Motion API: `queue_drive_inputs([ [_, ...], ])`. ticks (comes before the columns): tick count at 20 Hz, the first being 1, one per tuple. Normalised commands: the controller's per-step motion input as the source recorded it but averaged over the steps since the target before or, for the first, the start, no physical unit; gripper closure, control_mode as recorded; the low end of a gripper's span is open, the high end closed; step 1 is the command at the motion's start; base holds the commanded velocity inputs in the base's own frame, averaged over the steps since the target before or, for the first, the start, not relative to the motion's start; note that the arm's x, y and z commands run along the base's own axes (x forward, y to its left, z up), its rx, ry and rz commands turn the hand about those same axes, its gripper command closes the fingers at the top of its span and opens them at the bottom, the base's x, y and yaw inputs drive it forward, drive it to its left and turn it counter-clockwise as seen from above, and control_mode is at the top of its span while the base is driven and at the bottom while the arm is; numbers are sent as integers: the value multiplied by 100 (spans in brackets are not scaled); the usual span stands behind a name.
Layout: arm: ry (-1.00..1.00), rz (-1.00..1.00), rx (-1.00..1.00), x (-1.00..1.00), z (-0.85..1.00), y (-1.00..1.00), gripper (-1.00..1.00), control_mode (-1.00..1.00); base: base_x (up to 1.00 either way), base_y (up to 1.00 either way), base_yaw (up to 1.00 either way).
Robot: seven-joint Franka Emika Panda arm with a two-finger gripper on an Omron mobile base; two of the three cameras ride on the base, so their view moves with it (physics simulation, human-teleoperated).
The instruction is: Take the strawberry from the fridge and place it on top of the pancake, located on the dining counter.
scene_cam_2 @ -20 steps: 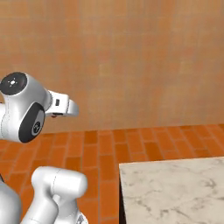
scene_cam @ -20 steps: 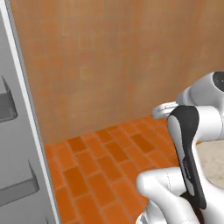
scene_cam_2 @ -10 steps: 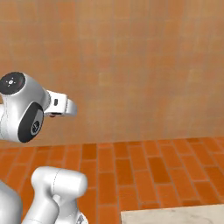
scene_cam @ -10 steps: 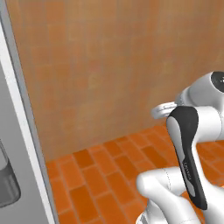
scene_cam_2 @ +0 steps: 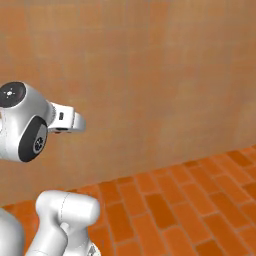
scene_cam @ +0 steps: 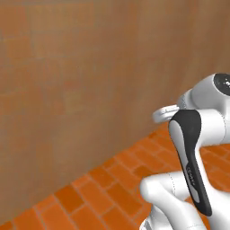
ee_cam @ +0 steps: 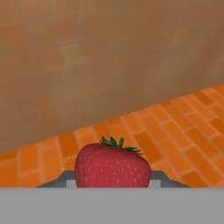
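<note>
The strawberry [ee_cam: 112,166], red with a green leafy cap, sits low in the hand view. My gripper [ee_cam: 112,178] is shut on it, and its grey fingertips [ee_cam: 65,178] show at either side of the berry. My white arm [scene_cam: 193,161] rises at the lower right of the left base view, and the arm [scene_cam_2: 30,130] also stands at the left of the right base view. The fridge, the pancake and the dining counter are out of view.
A plain brown-orange wall [scene_cam_2: 150,75] stands ahead of me. Orange brick floor [scene_cam: 103,188] runs along its foot; the same floor [ee_cam: 175,131] lies beyond the berry.
The whole picture has shifted, so the camera has moved. The grey fridge edge has slid out of the left base view and the marbled counter corner out of the right base view.
</note>
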Motion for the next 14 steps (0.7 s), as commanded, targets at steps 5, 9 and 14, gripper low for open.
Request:
queue_drive_inputs([
  [5,0,0,0,0,0,0,100,100,96,0,-73],
  [9,0,0,0,0,0,0,100,100,84,-5,-79],
  [14,0,0,0,0,0,0,100,100,83,-8,-79],
])
